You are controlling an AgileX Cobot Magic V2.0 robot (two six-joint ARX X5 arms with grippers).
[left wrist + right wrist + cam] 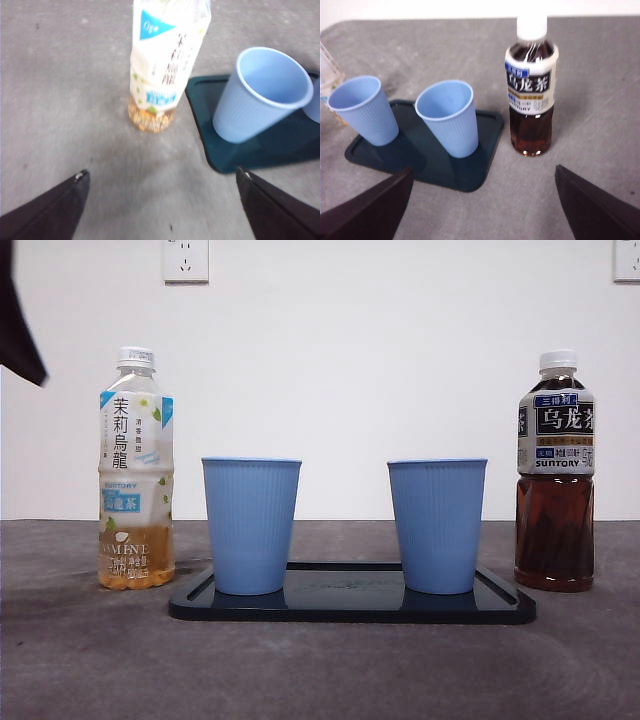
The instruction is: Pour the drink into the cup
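Note:
Two blue ribbed cups stand upright on a dark tray (350,608): the left cup (250,525) and the right cup (437,525). A pale tea bottle (135,470) with a white cap and a little liquid at its bottom stands left of the tray. To the right of the tray is a capped dark tea bottle (555,475), nearly full. My left gripper (161,172) hangs open above the table, short of the pale bottle (165,65) and the left cup (265,95). The right gripper (483,169) is open too, back from the dark bottle (532,90) and the right cup (447,117).
A white wall with two sockets (185,260) closes the back of the grey table (320,670). A black arm tip (15,325) shows at the front view's top left corner. The tray (470,175) lies lengthwise between the bottles.

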